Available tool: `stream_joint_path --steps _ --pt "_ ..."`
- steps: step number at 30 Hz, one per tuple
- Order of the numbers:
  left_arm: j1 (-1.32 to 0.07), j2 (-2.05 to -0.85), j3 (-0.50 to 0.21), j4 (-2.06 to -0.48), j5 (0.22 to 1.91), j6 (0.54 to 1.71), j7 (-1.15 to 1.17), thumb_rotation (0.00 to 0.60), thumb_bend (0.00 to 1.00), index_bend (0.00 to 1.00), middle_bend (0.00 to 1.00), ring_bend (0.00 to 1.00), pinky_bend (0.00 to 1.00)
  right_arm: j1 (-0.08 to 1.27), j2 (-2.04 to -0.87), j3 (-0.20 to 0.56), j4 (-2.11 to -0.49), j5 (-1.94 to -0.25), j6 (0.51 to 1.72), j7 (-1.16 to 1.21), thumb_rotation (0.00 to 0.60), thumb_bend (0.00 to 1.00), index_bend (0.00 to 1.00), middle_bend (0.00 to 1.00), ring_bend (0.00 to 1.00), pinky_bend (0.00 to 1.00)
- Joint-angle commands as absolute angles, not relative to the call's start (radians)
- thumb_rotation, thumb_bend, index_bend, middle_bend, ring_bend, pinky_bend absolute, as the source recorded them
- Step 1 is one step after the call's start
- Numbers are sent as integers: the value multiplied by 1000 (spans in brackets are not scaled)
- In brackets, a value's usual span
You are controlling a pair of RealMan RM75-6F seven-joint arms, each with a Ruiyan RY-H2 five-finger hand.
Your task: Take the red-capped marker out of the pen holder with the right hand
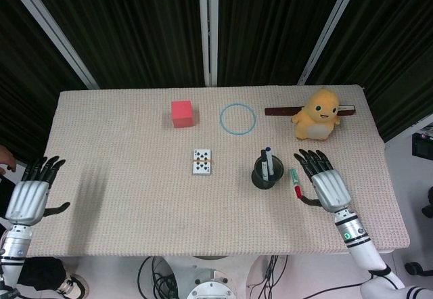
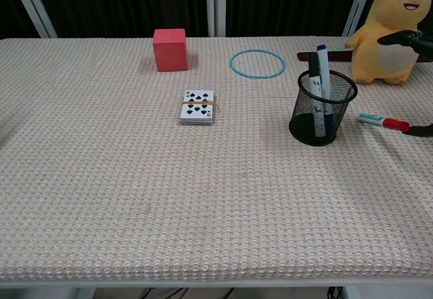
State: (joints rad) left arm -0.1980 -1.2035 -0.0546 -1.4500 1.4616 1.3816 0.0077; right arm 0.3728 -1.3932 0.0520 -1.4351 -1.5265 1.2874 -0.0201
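Right robot hand (image 1: 322,182), fingers spread, hovers beside the red-capped marker (image 1: 295,182) in the air by the pen holder (image 1: 264,174).

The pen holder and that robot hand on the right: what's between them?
The red-capped marker is in the air between the pen holder and the right hand. The head view shows it best.

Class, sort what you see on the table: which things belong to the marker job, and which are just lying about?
Job: red-capped marker, in the air by the right robot hand; pen holder, two other markers standing in it.

Lying about: red cube, blue ring, cards, yellow plush, dark bar behind it, left robot hand at the table edge.
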Motion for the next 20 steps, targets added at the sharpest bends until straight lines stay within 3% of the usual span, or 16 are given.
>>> stream_joint_path --steps 1,12,20 --pt "-197 -1203 -55 -1451 1463 1384 9 600 61 120 58 0 43 335 -1364 46 -1441 -1554 1370 -29 600 36 0 0 0 0" --pt "-211 -1197 -68 -1474 1468 1386 30 600 62 120 58 0 44 167 -1231 71 -1452 -1474 1570 54 600 51 0 0 0 0" --pt "-219 -1190 -74 -1486 1467 1384 45 600 61 120 58 0 44 133 -1217 103 -1471 -1356 1528 -28 600 54 0 0 0 0"
